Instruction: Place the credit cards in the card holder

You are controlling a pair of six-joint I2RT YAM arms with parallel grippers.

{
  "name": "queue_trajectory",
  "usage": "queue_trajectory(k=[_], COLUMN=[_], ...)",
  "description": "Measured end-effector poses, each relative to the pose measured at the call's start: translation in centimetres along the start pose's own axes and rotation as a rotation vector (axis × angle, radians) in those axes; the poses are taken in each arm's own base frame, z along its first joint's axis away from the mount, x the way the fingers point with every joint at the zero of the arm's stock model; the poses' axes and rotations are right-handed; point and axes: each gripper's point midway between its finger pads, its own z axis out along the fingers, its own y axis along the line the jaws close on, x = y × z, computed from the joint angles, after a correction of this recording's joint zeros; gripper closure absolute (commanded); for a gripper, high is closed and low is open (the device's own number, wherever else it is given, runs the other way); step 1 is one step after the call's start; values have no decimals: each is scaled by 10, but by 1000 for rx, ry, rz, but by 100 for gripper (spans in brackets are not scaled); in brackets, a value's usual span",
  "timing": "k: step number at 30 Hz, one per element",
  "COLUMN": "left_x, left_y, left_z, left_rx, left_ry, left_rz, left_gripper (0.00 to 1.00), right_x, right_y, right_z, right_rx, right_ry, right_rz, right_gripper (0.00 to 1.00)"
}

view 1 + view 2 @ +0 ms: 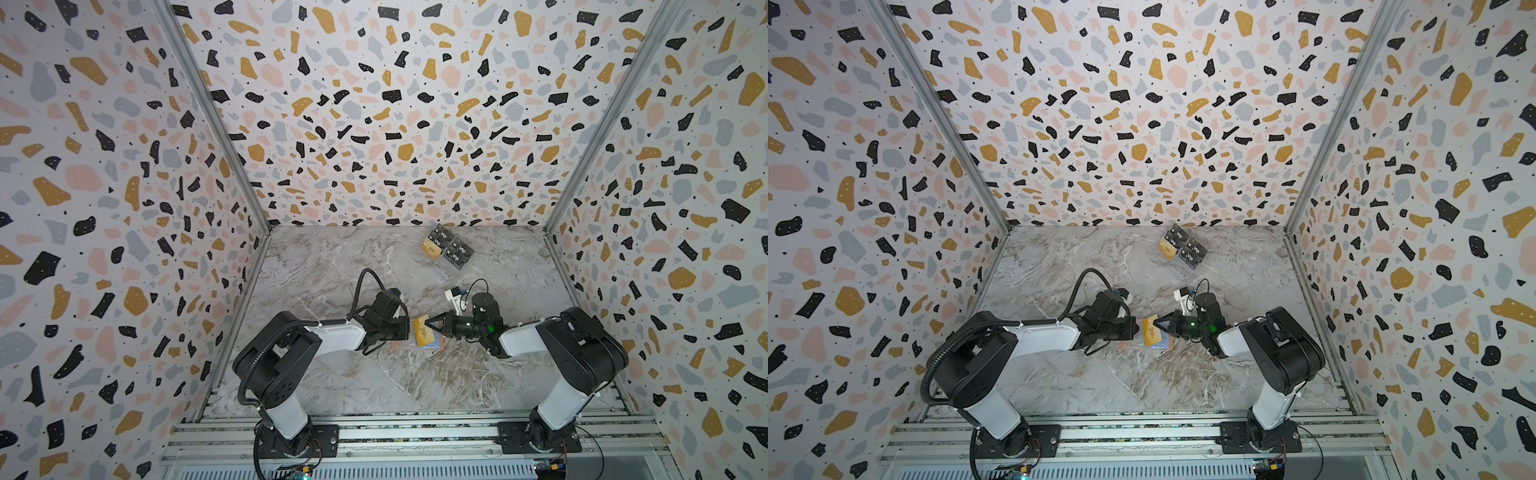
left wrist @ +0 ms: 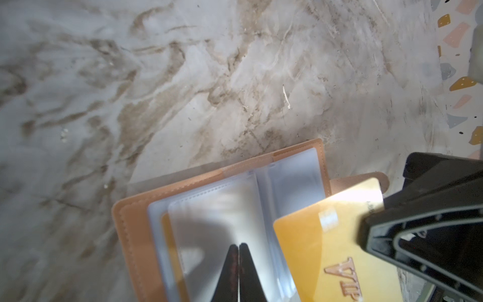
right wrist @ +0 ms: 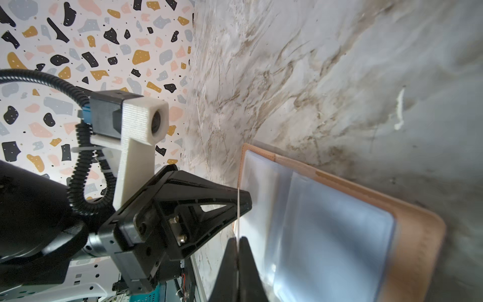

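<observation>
As my right gripper (image 3: 238, 244) pinches 1 gold card (image 2: 326, 248) by its edge, tilted over the open holder (image 2: 130, 235) lying between the arms, my left gripper (image 2: 238, 248) sits closed, tips on a clear sleeve (image 2: 217, 209); whether it pinches the film I cannot tell. I judge this the insertion step: next, the card's edge must find a sleeve mouth. More cards (image 1: 446, 249) wait at the back.

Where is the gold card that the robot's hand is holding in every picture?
In a top view: gold card, just below the middle, over the card holder.
In a top view: same spot, a little further left.
Left wrist view: big and close, partly over the open holder.
Right wrist view: edge-on, a thin pale line pinched in the right hand.
Shared landmark: the tan card holder.
</observation>
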Motion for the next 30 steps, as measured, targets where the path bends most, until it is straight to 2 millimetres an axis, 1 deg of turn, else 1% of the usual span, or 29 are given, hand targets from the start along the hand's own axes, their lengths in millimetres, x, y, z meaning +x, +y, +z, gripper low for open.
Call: queue_trajectory(k=[2,19,30], left_x=[0,8,11], left_y=[0,10,12], left_z=[0,-5,-7], left_rx=[-2,-35,-34], left_ry=[-2,3,-3], left_rz=[4,6,7], left_gripper=[100,100,100], right_x=[0,4,2], right_y=[-3,-23,-24], right_z=[1,4,8], right_rx=[5,57,67], right_ry=[-2,-4,7], right_rz=[8,45,52], right_gripper=[100,100,100])
